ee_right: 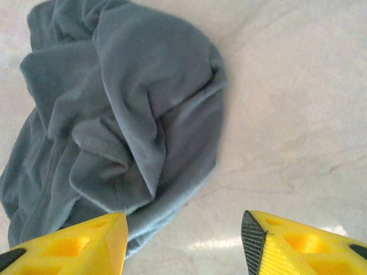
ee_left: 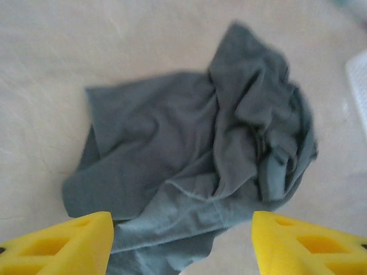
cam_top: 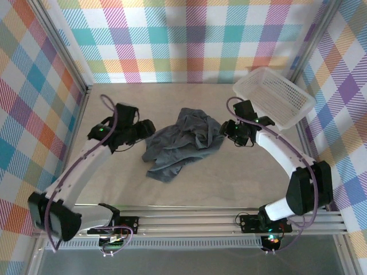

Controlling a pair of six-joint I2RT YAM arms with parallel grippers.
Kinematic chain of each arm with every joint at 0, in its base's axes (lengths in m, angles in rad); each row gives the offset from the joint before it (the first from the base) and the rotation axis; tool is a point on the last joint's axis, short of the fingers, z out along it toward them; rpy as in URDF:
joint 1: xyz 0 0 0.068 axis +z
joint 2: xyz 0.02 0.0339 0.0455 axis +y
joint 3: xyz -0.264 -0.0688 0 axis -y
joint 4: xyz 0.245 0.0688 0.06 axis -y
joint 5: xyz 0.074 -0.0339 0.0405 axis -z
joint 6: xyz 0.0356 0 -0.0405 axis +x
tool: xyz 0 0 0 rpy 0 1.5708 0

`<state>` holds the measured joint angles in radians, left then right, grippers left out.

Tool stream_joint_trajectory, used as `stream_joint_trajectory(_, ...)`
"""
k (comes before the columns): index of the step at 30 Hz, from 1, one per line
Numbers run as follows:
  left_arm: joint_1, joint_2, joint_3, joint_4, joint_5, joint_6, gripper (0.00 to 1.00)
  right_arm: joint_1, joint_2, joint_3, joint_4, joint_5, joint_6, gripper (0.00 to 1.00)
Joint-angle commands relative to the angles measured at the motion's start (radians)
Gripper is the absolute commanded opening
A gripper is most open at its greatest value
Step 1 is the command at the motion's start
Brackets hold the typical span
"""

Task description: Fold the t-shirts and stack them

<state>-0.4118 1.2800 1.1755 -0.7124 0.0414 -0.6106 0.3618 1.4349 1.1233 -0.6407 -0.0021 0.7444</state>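
ok so the t-shirt [cam_top: 182, 142] is lying in a crumpled heap on the table [cam_top: 229, 183], well apart from the white basket [cam_top: 275, 94] and nearer the arms than it is. nothing about it is folded yet, it's all bunched with a thick wad of wrinkles on the side facing the basket and a flatter flap on the side away from it.

the right gripper [cam_top: 229, 130] sits between the basket and the shirt, just beside the heap's edge. in its wrist view its yellow fingers [ee_right: 74, 243] stand apart with nothing between them, just bare table and the shirt's rim below. the left gripper [cam_top: 144, 130] is on the far side of the shirt from the basket, claw apart too and holding nothing, the cloth lying under it.

my read: this is the very start, the spread-it-flat step. next move calls for each claw to pinch an edge or corner on its own side and pull outward, so the thing opens up before any fold. the risk is grabbing two layers in that wad.
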Motion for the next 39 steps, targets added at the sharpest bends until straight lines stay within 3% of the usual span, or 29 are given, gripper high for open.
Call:
stream_joint_trajectory(1,-0.081,0.103,0.011,0.026,0.099,0.083,0.64,0.007,-0.032,-0.033,0.0,-0.042,0.008,0.56)
stream_joint_trajectory(5,-0.169,0.264,0.066,0.034,0.053,0.122,0.68,0.002,0.034,-0.035,0.052,-0.112,0.012,0.56)
stream_joint_trajectory(12,-0.209,0.461,0.126,0.075,-0.057,0.23,0.72,0.003,0.223,0.107,0.01,-0.19,-0.014,0.56)
stream_joint_trajectory(14,-0.214,0.511,0.143,0.071,-0.087,0.262,0.69,0.003,0.259,0.136,0.006,-0.21,-0.013,0.55)
stream_joint_trajectory(18,-0.225,0.549,0.141,0.068,-0.255,0.281,0.55,0.003,0.323,0.199,-0.014,-0.249,0.006,0.53)
stream_joint_trajectory(20,-0.224,0.537,0.116,0.114,-0.257,0.285,0.43,0.004,0.35,0.221,-0.017,-0.267,0.018,0.52)
stream_joint_trajectory(23,-0.226,0.511,0.087,0.153,-0.212,0.277,0.0,0.014,0.381,0.256,-0.025,-0.27,0.023,0.5)
stream_joint_trajectory(33,-0.232,0.091,-0.231,0.119,-0.213,0.171,0.0,0.147,0.571,0.564,-0.186,-0.111,-0.136,0.5)
stream_joint_trajectory(39,-0.229,-0.007,-0.316,0.109,-0.193,0.144,0.0,0.267,0.725,0.778,-0.239,-0.063,-0.318,0.54)
